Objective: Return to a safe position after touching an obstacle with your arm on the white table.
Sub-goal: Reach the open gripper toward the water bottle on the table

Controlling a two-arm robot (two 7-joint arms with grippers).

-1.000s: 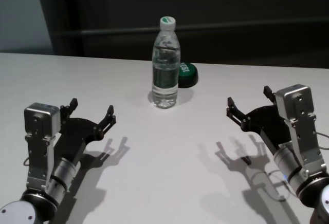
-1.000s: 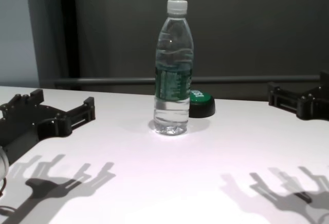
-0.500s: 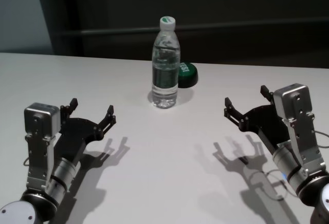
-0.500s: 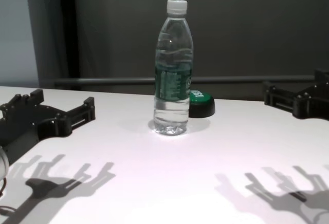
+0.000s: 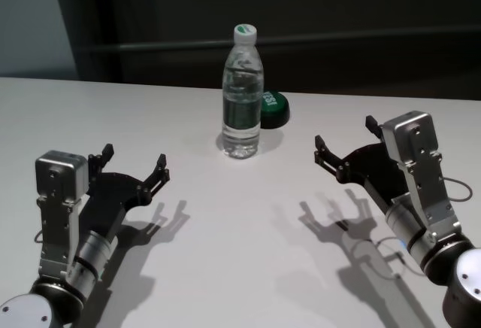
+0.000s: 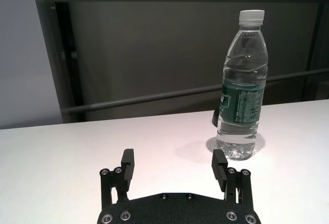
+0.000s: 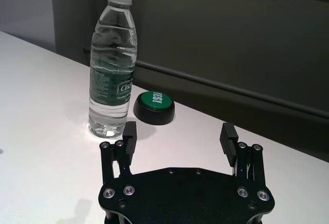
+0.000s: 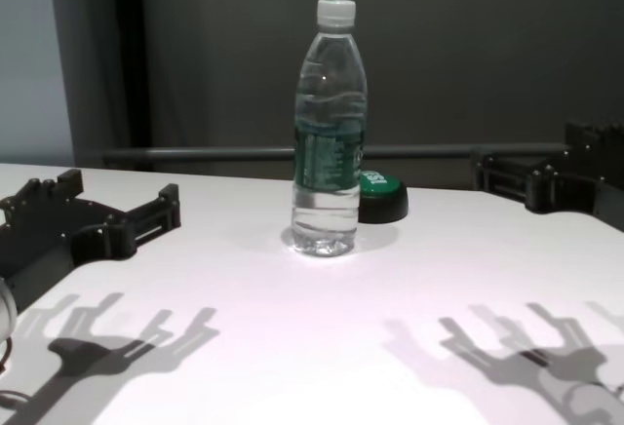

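Standing upright toward the far middle of the white table [image 5: 225,238], a clear water bottle [image 5: 242,95] with white cap and dark green label band, apart from both arms. Just behind it and to its right, touching or nearly so, a low green-topped button [image 5: 273,109] on a black base. Hovering over the near right part of the table, the right gripper [image 5: 345,144], fingers spread wide with nothing between them, pointing toward the bottle yet well short of it, its shadow thrown on the tabletop beneath. Seen from the right wrist, the bottle [image 7: 111,62] and button [image 7: 153,106] lying beyond the parted fingers [image 7: 226,136], no contact between them. Parked over the near left part of the table, the left gripper [image 5: 134,165], likewise open and empty, fingers aimed toward the table's middle. From the left wrist, the bottle [image 6: 241,88] off to one side past the fingertips [image 6: 219,163], well apart from them
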